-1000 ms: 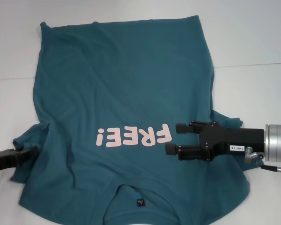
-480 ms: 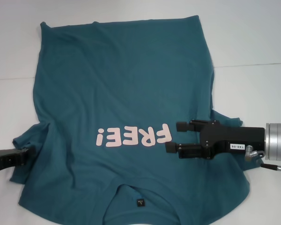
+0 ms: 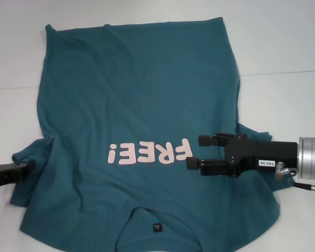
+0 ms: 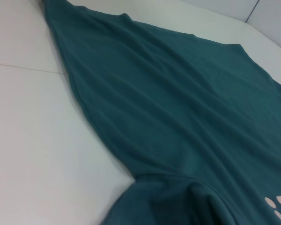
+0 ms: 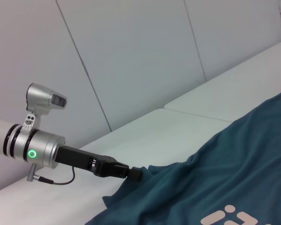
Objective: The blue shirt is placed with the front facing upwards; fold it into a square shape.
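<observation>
The blue shirt (image 3: 136, 100) lies spread front-up on the white table (image 3: 283, 42), its collar and black neck tag (image 3: 157, 227) toward me and its pink "FREE!" lettering (image 3: 149, 153) showing. My right gripper (image 3: 193, 152) hovers open over the shirt just right of the lettering, fingers pointing left. At the left edge of the head view, my left gripper (image 3: 21, 170) is shut on the shirt's sleeve. The right wrist view shows the left gripper (image 5: 135, 173) pinching that sleeve edge. Only shirt fabric (image 4: 178, 117) and table appear in the left wrist view.
A seam (image 3: 283, 72) crosses the white table beside the shirt. Bare table surface lies left (image 3: 10, 63) and right of the shirt. Grey wall panels (image 5: 131, 56) stand behind the table in the right wrist view.
My left gripper has closed on the sleeve edge. The right gripper has barely shifted.
</observation>
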Robot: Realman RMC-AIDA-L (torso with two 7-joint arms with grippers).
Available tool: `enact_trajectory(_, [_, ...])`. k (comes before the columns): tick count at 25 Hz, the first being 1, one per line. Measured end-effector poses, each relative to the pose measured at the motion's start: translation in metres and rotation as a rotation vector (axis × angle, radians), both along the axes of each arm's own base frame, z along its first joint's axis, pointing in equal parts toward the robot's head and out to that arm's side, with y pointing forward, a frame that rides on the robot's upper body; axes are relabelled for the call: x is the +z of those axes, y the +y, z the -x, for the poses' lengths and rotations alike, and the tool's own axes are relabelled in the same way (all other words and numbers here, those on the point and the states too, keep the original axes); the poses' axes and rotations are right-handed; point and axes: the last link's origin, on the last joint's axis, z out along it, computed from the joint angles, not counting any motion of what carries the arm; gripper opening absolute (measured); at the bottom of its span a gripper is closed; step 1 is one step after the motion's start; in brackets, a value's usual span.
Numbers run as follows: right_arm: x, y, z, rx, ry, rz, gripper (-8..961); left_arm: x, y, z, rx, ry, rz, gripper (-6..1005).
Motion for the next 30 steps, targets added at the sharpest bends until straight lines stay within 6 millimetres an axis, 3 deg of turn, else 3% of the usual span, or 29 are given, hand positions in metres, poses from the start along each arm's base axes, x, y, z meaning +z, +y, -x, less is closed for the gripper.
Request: enact_trajectory(30, [-0.002,0.0,0.004,-0.011,0.03,0.001,927,0.079,-0.005,0.025,0.118,0.145,-0.134,9])
